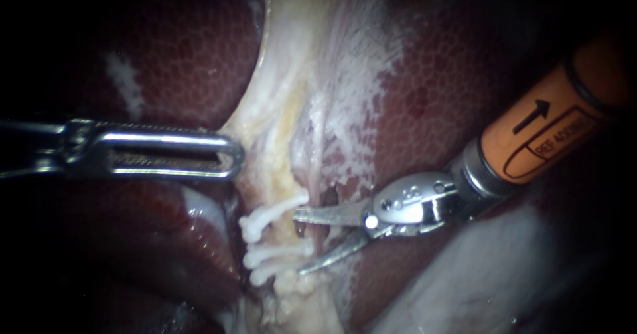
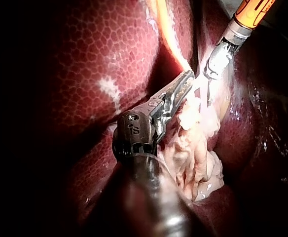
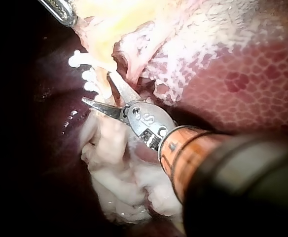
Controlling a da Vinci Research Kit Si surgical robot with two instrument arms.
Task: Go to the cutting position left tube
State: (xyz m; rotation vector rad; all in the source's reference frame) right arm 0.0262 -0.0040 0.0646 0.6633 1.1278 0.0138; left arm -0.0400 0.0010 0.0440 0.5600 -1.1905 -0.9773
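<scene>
Three white clips sit across a thin pale tube in the whitish tissue between the liver lobes. My right instrument, on an orange shaft, ends in two slim blades that stand open. One blade lies by the upper clip and the other by the lower clips, with the tube's clip-free stretch in the gap. The right wrist view shows the same open blades next to the clips. My left instrument holds the pale tissue's edge above the clips, jaws shut on it.
Dark red liver lies on both sides of the pale band. A lump of folded pale tissue lies under my right instrument's shaft. A second thin pinkish strand runs down just right of the clipped tube.
</scene>
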